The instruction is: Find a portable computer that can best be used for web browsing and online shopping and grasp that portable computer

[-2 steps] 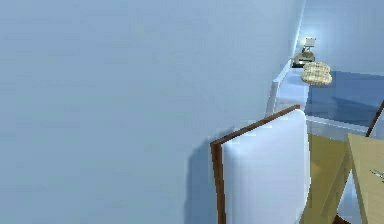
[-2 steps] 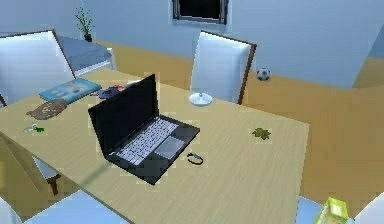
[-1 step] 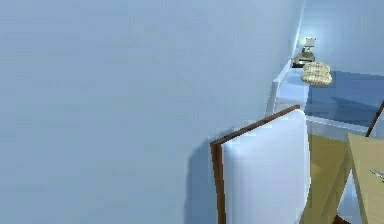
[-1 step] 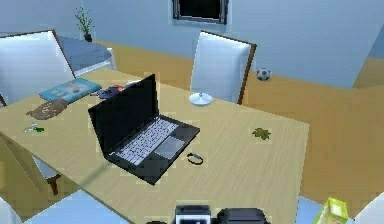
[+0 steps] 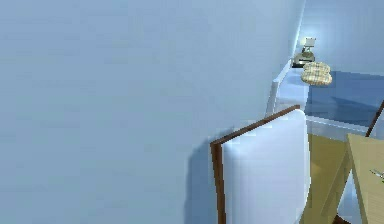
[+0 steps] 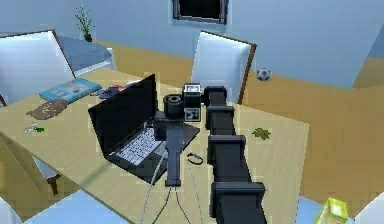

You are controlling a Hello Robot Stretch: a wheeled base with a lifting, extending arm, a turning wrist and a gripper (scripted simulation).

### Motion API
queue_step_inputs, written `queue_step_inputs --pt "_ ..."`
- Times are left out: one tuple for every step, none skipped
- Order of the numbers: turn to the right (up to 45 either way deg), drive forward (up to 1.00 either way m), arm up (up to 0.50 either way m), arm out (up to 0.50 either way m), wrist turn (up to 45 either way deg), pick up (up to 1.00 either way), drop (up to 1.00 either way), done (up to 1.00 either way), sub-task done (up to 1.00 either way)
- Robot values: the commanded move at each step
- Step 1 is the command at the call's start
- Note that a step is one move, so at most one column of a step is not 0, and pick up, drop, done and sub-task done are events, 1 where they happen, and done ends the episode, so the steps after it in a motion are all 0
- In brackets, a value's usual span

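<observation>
An open black laptop (image 6: pixel 130 125) stands on the light wooden table (image 6: pixel 270 160) in the arm side view, its screen facing the picture's right and its keyboard toward the near edge. My arm's dark bar (image 6: pixel 228 155) reaches over the table, with the two white marked squares (image 6: pixel 192 104) at its far end. The gripper (image 6: pixel 168 200) has a dark body running down along the laptop's right side, and its thin fingers lie near the table's front edge. With the laptop and tabletop right at it, I cannot tell whether it holds anything.
On the table lie a blue book (image 6: pixel 70 92), a flat brown item and small green bits (image 6: pixel 262 132). White chairs (image 6: pixel 222 55) stand beyond it. In the forward view a white chair back (image 5: pixel 265 165) is close, with a blue-covered bed (image 5: pixel 345 100) behind.
</observation>
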Motion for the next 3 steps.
queue_step_inputs --pt "0.0 0.0 0.0 0.0 45.0 0.0 0.0 0.0 0.0" --pt "0.0 0.0 0.0 0.0 45.0 0.0 0.0 0.0 0.0" --pt "0.0 0.0 0.0 0.0 45.0 0.0 0.0 0.0 0.0"
